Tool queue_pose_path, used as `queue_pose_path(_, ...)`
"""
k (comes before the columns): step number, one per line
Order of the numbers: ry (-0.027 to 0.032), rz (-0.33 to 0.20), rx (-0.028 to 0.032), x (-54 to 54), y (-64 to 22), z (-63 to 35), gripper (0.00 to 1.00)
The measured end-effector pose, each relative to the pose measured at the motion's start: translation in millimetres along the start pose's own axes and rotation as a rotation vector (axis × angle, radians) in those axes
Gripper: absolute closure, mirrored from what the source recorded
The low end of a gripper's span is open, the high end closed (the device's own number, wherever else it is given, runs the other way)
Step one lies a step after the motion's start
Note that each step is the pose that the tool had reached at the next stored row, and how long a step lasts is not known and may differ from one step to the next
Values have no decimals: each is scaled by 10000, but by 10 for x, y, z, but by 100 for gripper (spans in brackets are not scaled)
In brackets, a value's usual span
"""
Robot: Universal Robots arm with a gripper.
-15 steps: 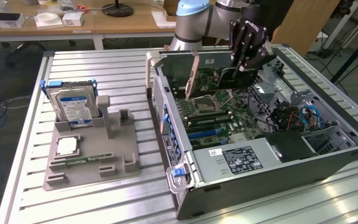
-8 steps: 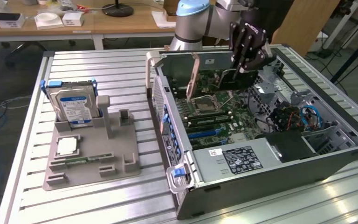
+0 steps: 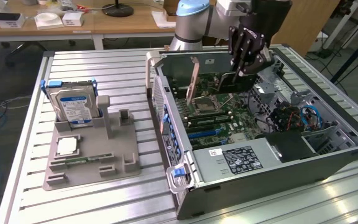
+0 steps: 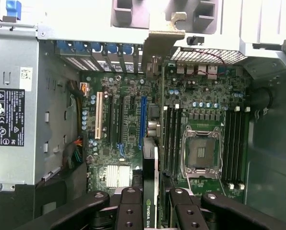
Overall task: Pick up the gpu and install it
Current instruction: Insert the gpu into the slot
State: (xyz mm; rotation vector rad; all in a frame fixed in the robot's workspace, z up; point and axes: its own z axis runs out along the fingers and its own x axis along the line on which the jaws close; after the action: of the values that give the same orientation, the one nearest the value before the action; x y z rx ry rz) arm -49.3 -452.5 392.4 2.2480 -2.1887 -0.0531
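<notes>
Over the motherboard [image 3: 229,126] of one open computer case [image 3: 328,158], one gpu [image 4: 152,177] is gripped edge-on by the pincer [image 4: 155,211], which is closed on the card. One processor socket [image 4: 200,151] is seen beside it. On the tabletop [image 3: 104,74], one grey fixture [image 3: 92,163] carries one hard drive [image 3: 73,105].

Before you, a slatted metal table [image 3: 104,65], toward the exterior view's left a grey holder tray [image 3: 82,179] lying flat on it, toward the right an open computer case [image 3: 291,179] on its side, a narrow strip of slats between them
</notes>
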Motion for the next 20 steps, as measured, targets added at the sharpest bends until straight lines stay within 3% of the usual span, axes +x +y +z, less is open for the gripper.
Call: queue_pose_path(20, 87, 2, 35, 5, -6, 231, 74)
